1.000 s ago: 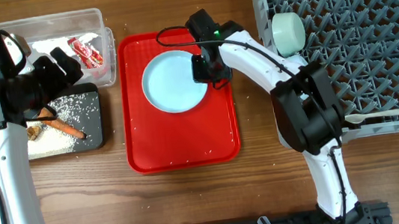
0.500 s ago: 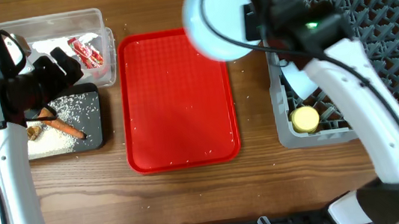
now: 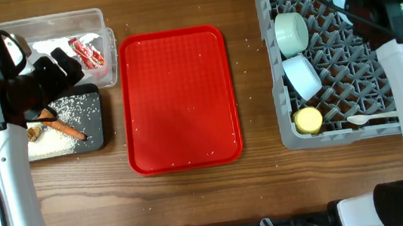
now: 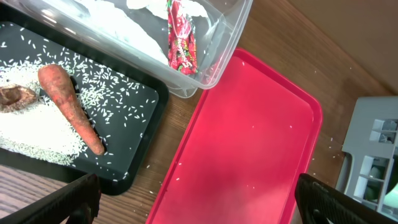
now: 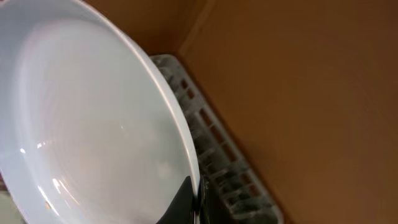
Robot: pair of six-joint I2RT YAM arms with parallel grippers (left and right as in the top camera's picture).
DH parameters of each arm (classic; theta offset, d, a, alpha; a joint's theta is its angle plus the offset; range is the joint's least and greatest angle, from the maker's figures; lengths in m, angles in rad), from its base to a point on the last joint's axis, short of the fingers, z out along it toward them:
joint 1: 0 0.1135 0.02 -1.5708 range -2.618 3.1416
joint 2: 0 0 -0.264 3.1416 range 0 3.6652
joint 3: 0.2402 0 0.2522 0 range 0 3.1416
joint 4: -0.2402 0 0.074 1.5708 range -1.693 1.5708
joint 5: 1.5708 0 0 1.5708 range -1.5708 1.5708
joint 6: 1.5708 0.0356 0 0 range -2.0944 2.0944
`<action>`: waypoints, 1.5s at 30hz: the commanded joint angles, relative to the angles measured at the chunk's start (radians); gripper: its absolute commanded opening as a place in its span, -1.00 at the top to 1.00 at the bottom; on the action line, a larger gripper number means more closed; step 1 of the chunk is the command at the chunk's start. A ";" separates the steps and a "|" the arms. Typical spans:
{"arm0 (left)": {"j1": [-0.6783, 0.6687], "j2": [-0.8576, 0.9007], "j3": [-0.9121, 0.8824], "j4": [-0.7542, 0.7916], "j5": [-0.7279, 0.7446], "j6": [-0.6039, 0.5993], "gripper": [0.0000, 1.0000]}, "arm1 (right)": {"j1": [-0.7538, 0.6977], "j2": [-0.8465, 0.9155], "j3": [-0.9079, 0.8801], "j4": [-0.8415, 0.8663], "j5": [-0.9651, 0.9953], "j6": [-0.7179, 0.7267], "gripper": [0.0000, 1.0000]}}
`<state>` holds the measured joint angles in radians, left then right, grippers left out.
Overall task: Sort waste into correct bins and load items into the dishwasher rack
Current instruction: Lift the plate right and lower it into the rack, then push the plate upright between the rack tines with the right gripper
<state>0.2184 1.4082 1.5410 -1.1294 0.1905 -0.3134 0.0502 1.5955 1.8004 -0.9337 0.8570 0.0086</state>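
Loading step, likely the last dish. The right gripper (image 5: 189, 199) is clamped on the rim of the plate (image 5: 93, 124), holding it tilted above the dishwasher rack (image 3: 377, 55). The left gripper (image 4: 196, 193) is spread wide and empty, near the black tray (image 4: 143, 99). Next you need to lower the plate edge-on between the pegs, clear of the bowls (image 3: 291, 33), then let go.

Left tool (image 4: 202, 208) wide apart at the left; right tool (image 5: 191, 200) tight on the plate (image 5: 93, 118) rim.
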 commanded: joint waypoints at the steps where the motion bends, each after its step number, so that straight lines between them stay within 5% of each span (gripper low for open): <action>1: 0.005 0.002 0.010 0.002 -0.002 -0.002 -1.00 | -0.014 0.046 0.004 0.054 0.025 -0.164 0.91; 10: 0.005 0.002 0.010 0.001 -0.002 -0.002 -1.00 | -0.015 0.185 0.004 0.125 0.025 -0.432 0.91; 35: 0.005 0.002 0.010 0.001 -0.002 -0.002 -1.00 | -0.015 0.378 0.004 0.215 -0.142 -0.453 0.91; 45: 0.005 0.002 0.010 0.001 -0.002 -0.002 -1.00 | -0.015 0.378 0.004 0.034 -0.142 -0.450 0.91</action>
<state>0.2184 1.4082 1.5410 -1.1297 0.1905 -0.3130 0.0338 1.9598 1.8008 -0.8440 0.7513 -0.4419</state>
